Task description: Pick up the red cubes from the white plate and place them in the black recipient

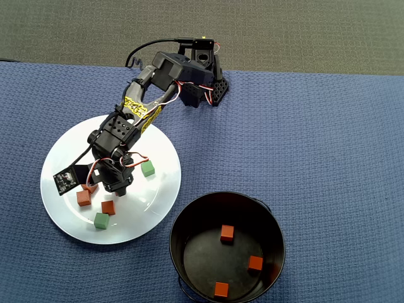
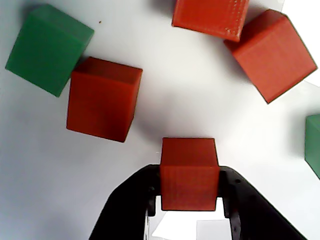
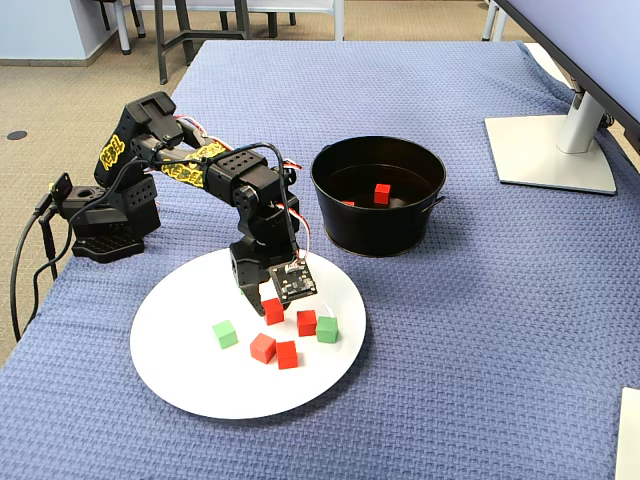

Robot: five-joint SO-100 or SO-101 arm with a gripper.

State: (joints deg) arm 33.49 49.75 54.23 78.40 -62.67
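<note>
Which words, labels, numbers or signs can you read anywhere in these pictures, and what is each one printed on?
None can be read.
Yellow tape with black marks on the arm: too small and blurred to read in the overhead and fixed views.
Small circuit board by the tool: no legible print.
Red cubes, green cubes, white plate, black pot and monitor stand: no text visible.

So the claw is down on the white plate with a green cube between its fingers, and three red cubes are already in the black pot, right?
Not quite: the cube between the fingers of the claw is a red cube, not green, as the wrist view shows. The rest holds: the claw is down on the white plate, and three red cubes lie in the black pot.
</note>
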